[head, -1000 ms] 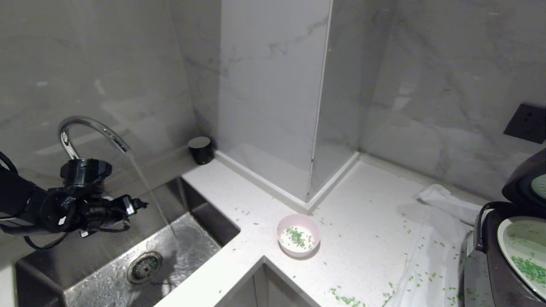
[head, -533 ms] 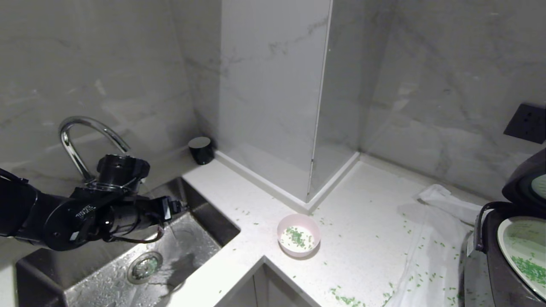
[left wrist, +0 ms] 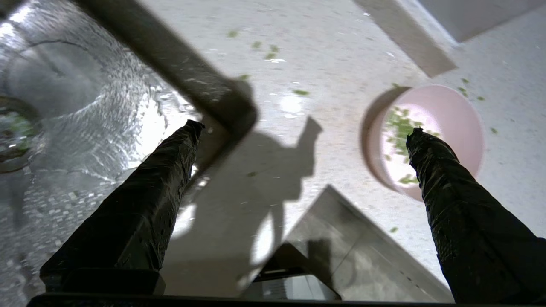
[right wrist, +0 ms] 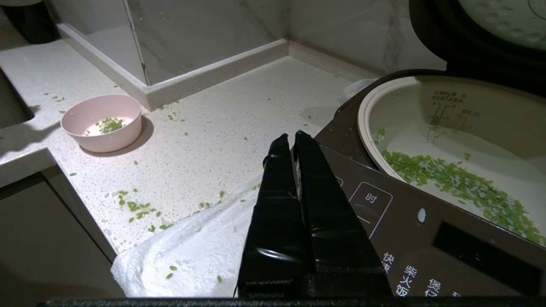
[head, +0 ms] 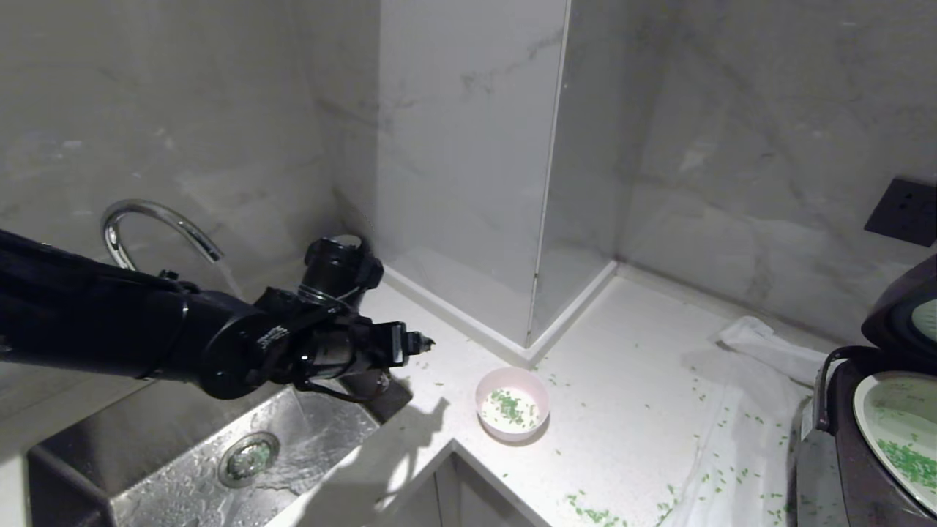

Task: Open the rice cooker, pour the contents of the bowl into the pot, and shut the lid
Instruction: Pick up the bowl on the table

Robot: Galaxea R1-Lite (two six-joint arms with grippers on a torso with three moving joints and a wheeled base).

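The small pink bowl (head: pixel 484 388) stands on the white counter with a few green bits (head: pixel 511 407) in it. My left gripper (head: pixel 417 342) hovers open over the sink's corner, left of the bowl and apart from it. In the left wrist view one of the left gripper's (left wrist: pixel 305 128) fingers overlaps the bowl (left wrist: pixel 465 128). The rice cooker (head: pixel 827 468) sits at the far right, its lid (head: pixel 889 307) raised. Green bits (right wrist: pixel 460 183) lie in its pot (right wrist: pixel 469 106). My right gripper (right wrist: pixel 291 135) is shut and empty by the cooker's front panel (right wrist: pixel 409 238).
A steel sink (head: pixel 183 468) with a curved faucet (head: pixel 146 216) lies at the left. A white towel (head: pixel 739 417) is spread under and beside the cooker. Spilled green bits (head: pixel 593 516) dot the counter. A wall column's corner (head: pixel 528 348) juts out behind the bowl.
My left arm has swung right from over the sink to the counter's corner, nearer the bowl, with its gripper still open. The bowl and cooker have not moved.
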